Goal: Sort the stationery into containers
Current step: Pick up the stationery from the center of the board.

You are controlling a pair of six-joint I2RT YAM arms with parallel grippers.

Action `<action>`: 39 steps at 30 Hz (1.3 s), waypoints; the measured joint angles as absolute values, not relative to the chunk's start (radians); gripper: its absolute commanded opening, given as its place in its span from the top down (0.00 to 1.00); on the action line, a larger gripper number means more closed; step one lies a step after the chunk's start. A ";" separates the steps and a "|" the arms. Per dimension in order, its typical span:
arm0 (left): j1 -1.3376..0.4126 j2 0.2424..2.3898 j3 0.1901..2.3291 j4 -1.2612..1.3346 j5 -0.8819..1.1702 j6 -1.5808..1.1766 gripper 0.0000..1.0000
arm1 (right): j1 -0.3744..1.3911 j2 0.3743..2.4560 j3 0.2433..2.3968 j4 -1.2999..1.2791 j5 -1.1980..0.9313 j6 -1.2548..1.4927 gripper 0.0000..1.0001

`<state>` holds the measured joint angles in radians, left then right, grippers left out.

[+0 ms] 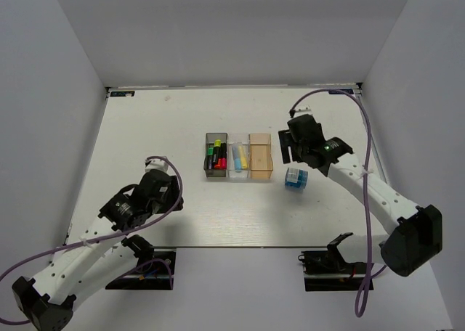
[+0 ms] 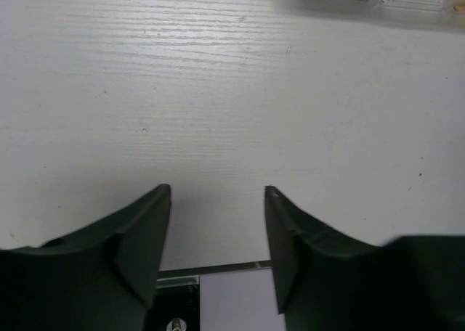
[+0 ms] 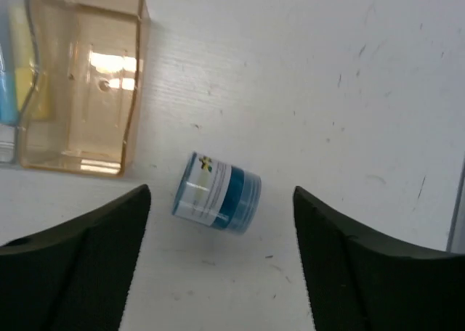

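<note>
Near released right gripper (image 3: 219, 193), blue block (image 3: 225, 204), label (image 3: 202, 191) unreadable; left gripper (image 2: 216, 189) released too.

Glossy orange plastic bin (image 3: 73, 128), matt grainy tabletop (image 3: 349, 91)

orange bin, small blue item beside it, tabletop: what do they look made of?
Orange bin: translucent glossy plastic; table shows through, glare on its floor.
Blue item: probably clear plastic shell over blue contents, printed label; not certain.
Tabletop: white, matte, faint grain lines and scuffs; painted wood or laminate, can't tell which.
</note>
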<state>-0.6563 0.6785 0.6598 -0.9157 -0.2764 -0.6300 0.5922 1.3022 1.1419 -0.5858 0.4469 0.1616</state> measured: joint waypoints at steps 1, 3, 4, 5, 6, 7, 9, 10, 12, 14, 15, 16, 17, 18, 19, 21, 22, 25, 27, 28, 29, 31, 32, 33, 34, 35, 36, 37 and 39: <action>-0.656 0.685 0.660 -0.905 -0.271 -0.628 0.33 | 0.583 1.279 1.108 -0.607 0.456 0.184 0.10; -0.656 0.698 0.658 -0.887 -0.260 -0.632 0.33 | 0.575 1.271 1.068 -0.638 0.463 0.228 0.10; -0.656 0.704 0.654 -0.876 -0.251 -0.632 0.31 | 0.570 1.278 1.056 -0.651 0.460 0.246 0.10; -0.656 0.707 0.648 -0.867 -0.244 -0.633 0.31 | 0.564 1.291 1.050 -0.664 0.455 0.267 0.10; -0.656 0.708 0.642 -0.862 -0.238 -0.634 0.31 | 0.556 1.311 1.050 -0.675 0.444 0.289 0.10; -0.656 0.706 0.635 -0.856 -0.233 -0.636 0.31 | 0.548 1.330 1.050 -0.682 0.432 0.309 0.10; -0.656 0.695 0.624 -0.853 -0.225 -0.637 0.31 | 0.527 1.383 1.052 -0.693 0.411 0.344 0.10; -0.656 0.687 0.619 -0.853 -0.224 -0.639 0.31 | 0.518 1.412 1.054 -0.699 0.400 0.362 0.10; -0.656 0.668 0.614 -0.855 -0.223 -0.643 0.31 | 0.497 1.477 1.068 -0.716 0.379 0.393 0.10; -0.656 0.649 0.614 -0.860 -0.224 -0.645 0.31 | 0.477 1.534 1.086 -0.726 0.355 0.420 0.12; -0.656 0.638 0.613 -0.861 -0.224 -0.645 0.31 | 0.467 1.556 1.095 -0.731 0.341 0.432 0.12; -0.656 0.630 0.613 -0.864 -0.225 -0.645 0.31 | 0.456 1.576 1.102 -0.735 0.323 0.444 0.12; -0.656 0.624 0.613 -0.867 -0.225 -0.645 0.31 | 0.445 1.590 1.108 -0.736 0.305 0.456 0.12; -0.656 0.622 0.613 -0.869 -0.226 -0.645 0.31 | 0.434 1.600 1.111 -0.737 0.289 0.466 0.12; -0.656 0.623 0.612 -0.872 -0.226 -0.645 0.31 | 0.425 1.604 1.111 -0.737 0.273 0.474 0.12; -0.656 0.625 0.612 -0.876 -0.227 -0.645 0.31 | 0.409 1.609 1.111 -0.738 0.245 0.490 0.13; -0.656 0.627 0.612 -0.876 -0.227 -0.645 0.31 | 0.402 1.611 1.111 -0.738 0.230 0.495 0.13; -0.656 0.632 0.612 -0.877 -0.227 -0.645 0.31 | 0.387 1.626 1.113 -0.739 0.199 0.508 0.24; -0.656 0.633 0.612 -0.878 -0.227 -0.645 0.31 | 0.381 1.640 1.115 -0.738 0.181 0.515 0.32; -0.656 0.633 0.612 -0.879 -0.227 -0.645 0.31 | 0.379 1.641 1.116 -0.738 0.176 0.517 0.34; -0.656 0.632 0.612 -0.881 -0.227 -0.645 0.31 | 0.376 1.641 1.116 -0.737 0.166 0.520 0.34; -0.656 0.631 0.612 -0.883 -0.228 -0.645 0.31 | 0.371 1.641 1.116 -0.736 0.154 0.519 0.42; -0.656 0.630 0.612 -0.883 -0.228 -0.645 0.31 | 0.368 1.641 1.116 -0.736 0.148 0.519 0.48; -0.656 0.629 0.612 -0.883 -0.228 -0.645 0.31 | 0.366 1.641 1.116 -0.736 0.142 0.519 0.66; -0.656 0.629 0.612 -0.884 -0.228 -0.645 0.31 | 0.364 1.641 1.116 -0.736 0.137 0.519 0.75; -0.656 0.628 0.612 -0.886 -0.228 -0.645 0.31 | 0.359 1.641 1.116 -0.736 0.131 0.517 0.83; -0.656 0.626 0.612 -0.888 -0.228 -0.645 0.31 | 0.355 1.641 1.116 -0.736 0.123 0.516 0.98; -0.656 0.624 0.612 -0.891 -0.228 -0.645 0.31 | 0.352 1.637 1.116 -0.735 0.117 0.514 1.00; -0.656 0.619 0.612 -0.891 -0.228 -0.645 0.31 | 0.346 1.626 1.111 -0.733 0.106 0.499 1.00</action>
